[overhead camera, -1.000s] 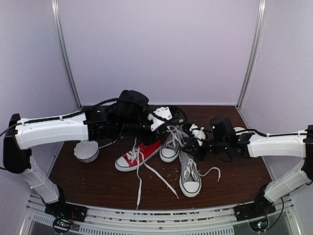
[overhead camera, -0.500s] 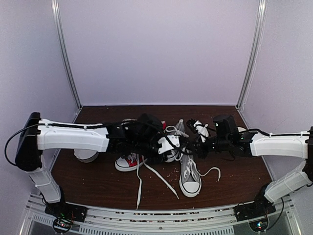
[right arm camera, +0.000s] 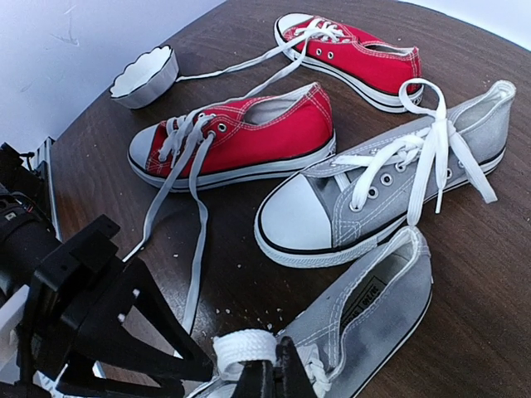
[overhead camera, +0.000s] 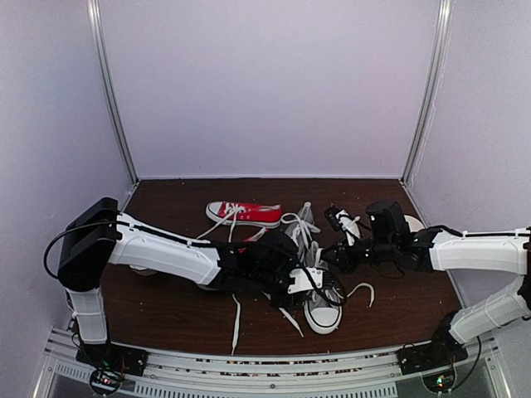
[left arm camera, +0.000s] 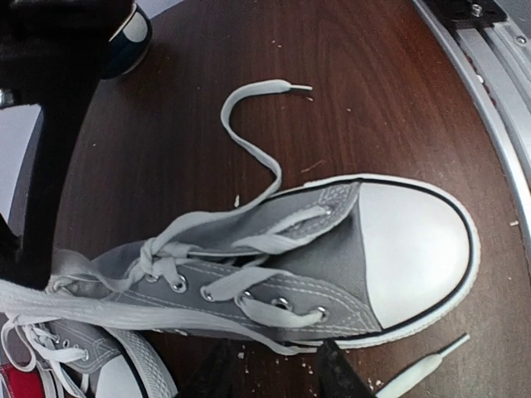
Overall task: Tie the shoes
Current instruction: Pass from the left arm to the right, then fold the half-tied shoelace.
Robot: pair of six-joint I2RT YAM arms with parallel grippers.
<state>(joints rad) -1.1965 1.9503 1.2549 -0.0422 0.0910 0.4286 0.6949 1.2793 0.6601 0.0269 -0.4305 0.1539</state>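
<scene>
Two grey shoes lie on the dark table. The near one (overhead camera: 322,312) (left arm camera: 332,249) points its white toe cap at the front edge. The other (overhead camera: 295,235) (right arm camera: 373,195) lies behind it, partly hidden by my left arm. My left gripper (overhead camera: 315,288) (left arm camera: 278,377) hovers low beside the near shoe's eyelets, open, its fingers astride a bit of lace without pinching it. My right gripper (overhead camera: 332,255) (right arm camera: 276,377) is shut on a flat white lace (right arm camera: 245,347) at the near shoe's (right arm camera: 373,311) tongue end.
Two red sneakers lie at the back left, one (overhead camera: 245,213) (right arm camera: 357,54) in the open, the other (right arm camera: 241,137) mostly behind my left arm in the top view. A white fluted bowl (right arm camera: 145,76) stands far left. Loose laces (overhead camera: 236,319) trail towards the metal front rail (left arm camera: 489,75).
My left arm has swung from the back of the table down to the near grey shoe, and its jaws have parted. The right gripper has closed on the lace.
</scene>
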